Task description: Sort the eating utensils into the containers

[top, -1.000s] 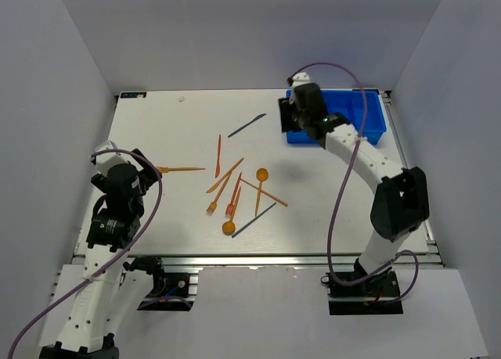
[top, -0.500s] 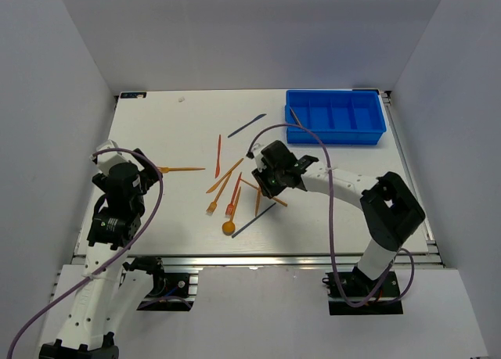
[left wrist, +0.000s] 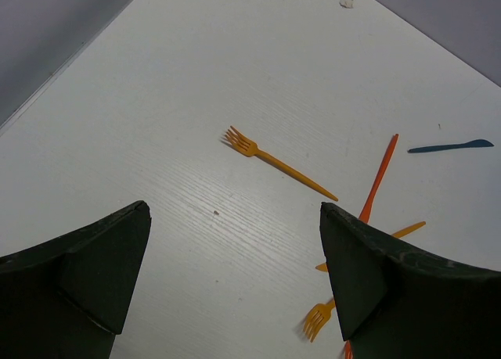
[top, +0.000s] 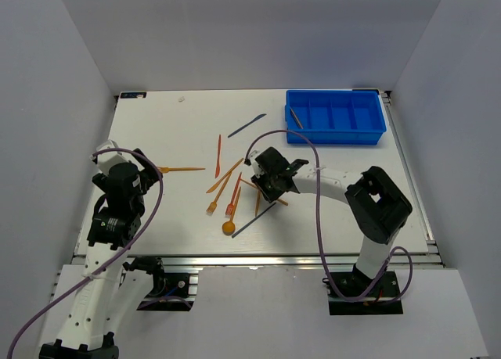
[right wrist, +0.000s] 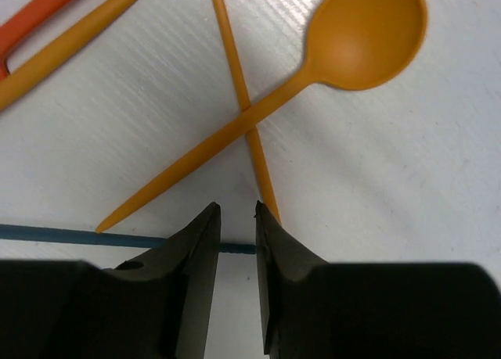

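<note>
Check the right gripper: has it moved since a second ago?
Yes. The right gripper has left the blue tray at the far right and come toward the near left, now low beside the orange spoon mid-table.

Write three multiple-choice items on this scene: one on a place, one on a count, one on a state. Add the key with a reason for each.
1. Where on the table does the blue tray stand?
A. near left corner
B. centre
C. far right corner

2. How many compartments does the blue tray have?
A. four
B. two
C. six

3. How does the left gripper stand?
A. shut on a fork
B. open, holding nothing
C. shut on a spoon

Key:
1 C: the top view shows it at the far edge, to the right of the loose utensils.
2 A: three dividers split it into side-by-side sections.
3 B: its wrist view shows the fingers wide apart with nothing gripped between them.
</note>
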`<state>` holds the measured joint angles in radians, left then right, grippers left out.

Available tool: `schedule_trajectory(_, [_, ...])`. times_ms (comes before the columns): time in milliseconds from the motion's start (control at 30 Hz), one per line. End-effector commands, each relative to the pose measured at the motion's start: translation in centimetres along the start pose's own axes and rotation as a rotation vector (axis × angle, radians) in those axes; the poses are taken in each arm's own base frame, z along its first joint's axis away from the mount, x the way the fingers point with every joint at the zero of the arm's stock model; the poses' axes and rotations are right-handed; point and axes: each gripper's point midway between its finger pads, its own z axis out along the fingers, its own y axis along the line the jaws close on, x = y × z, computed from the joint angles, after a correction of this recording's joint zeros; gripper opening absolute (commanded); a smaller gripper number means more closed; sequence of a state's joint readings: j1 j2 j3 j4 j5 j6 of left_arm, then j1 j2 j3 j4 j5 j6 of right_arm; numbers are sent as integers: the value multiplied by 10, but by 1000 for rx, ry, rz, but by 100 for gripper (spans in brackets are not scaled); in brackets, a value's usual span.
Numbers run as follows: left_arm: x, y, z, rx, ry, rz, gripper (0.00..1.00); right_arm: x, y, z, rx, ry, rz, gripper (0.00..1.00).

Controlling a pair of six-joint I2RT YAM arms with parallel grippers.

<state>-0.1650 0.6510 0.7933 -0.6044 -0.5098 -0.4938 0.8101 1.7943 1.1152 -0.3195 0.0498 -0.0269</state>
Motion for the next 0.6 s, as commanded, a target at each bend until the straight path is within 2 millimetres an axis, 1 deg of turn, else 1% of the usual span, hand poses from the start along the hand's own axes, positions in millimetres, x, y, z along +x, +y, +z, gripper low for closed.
schedule_trajectory(0, [-2,-2,1,12,-7,-1,98,-25,-5,-27,70,-99,112,32])
schedule_trajectory(33, [-2,-2,1,12,-6,1,98,-27,-8,-31,100,-113,151,35])
schedule_trajectory(67, [-3,-2,0,10,-9,-1,98,-26,-9,-34,142,-122,266,43])
schedule_trajectory(100, [-3,-2,0,10,-10,-1,98,-27,-10,-43,190,-140,339,47])
schedule_trajectory(133, [-2,-1,1,4,-7,1,98,-23,-13,-47,242,-145,414,49])
schedule_trajectory(167, [-1,0,1,1,-5,3,98,-22,-27,-56,367,-186,490,53])
schedule_trajectory(200, [-2,-1,1,0,-7,1,98,-13,-13,-65,408,-202,646,57])
schedule_trajectory(233, [-1,0,2,-4,-3,4,98,-9,-22,-74,516,-255,694,58])
schedule_trajectory(267, [-1,0,2,-5,-1,5,98,-6,-17,-81,563,-291,745,61])
schedule_trajectory(300, [-1,0,2,-8,-1,6,98,10,0,-94,613,-293,881,61])
schedule_trajectory(333, [-1,1,3,-12,0,6,98,12,-2,-104,677,-341,904,62])
schedule_trajectory(367, [-1,1,2,-12,-1,5,98,15,13,-108,678,-363,902,63])
schedule_trajectory(400, [0,0,2,-7,1,7,98,17,17,-110,704,-374,962,63])
schedule_trajectory(467, [-1,-1,2,0,0,4,98,14,32,-103,675,-332,979,61])
schedule_trajectory(500, [0,-1,2,1,1,6,98,14,39,-90,678,-288,963,60])
schedule_trajectory(533, [-1,-1,2,3,1,6,98,4,52,-90,643,-250,988,59])
schedule_trajectory(567, [0,-1,2,3,3,7,98,3,58,-86,647,-219,994,54])
